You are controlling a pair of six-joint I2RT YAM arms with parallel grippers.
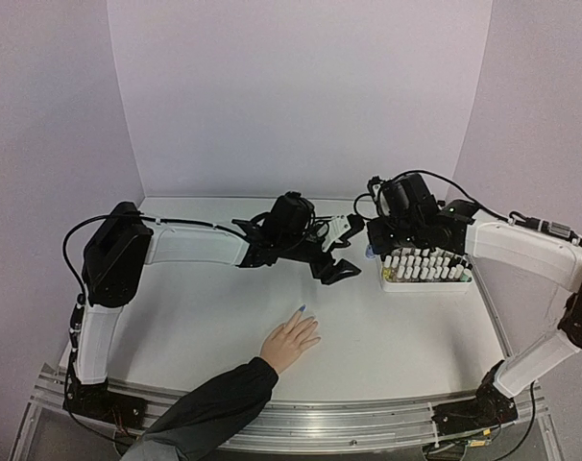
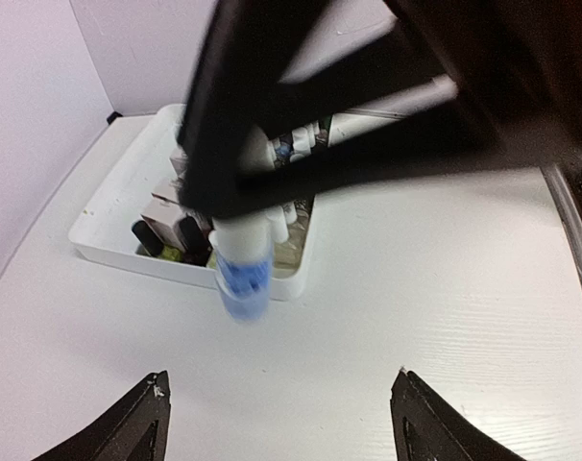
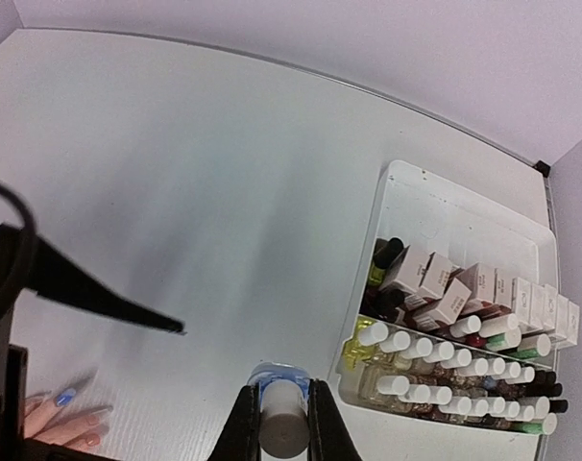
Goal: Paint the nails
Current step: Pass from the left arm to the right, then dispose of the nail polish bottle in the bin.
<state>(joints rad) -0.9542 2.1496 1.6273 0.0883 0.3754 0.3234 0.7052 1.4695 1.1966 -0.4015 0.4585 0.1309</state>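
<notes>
The top camera overlooks the white-and-black robot arms [image 1: 195, 245] from behind, while both close, downward-tilted wrist cameras share the white plastic bottle tray [image 3: 435, 211].

There are two robot arms, the left arm [image 1: 190, 245] and the right arm [image 1: 517, 252]. They carry four fingers in all: two left fingers [image 2: 128, 432] and two right fingers [image 3: 241, 427]. One human hand [image 1: 291, 341] lies on the one desk [image 1: 397, 336], near the front. One blue nail [image 1: 301, 309] shows on it; the other nails are too small to count. One white tray [image 3: 445, 206] on the right holds two rows of white-capped bottles [image 3: 435, 355] and a cluster of small boxes [image 3: 435, 279], both too crowded for an exact count. One polish bottle [image 3: 281, 427] is outside the tray.
</notes>
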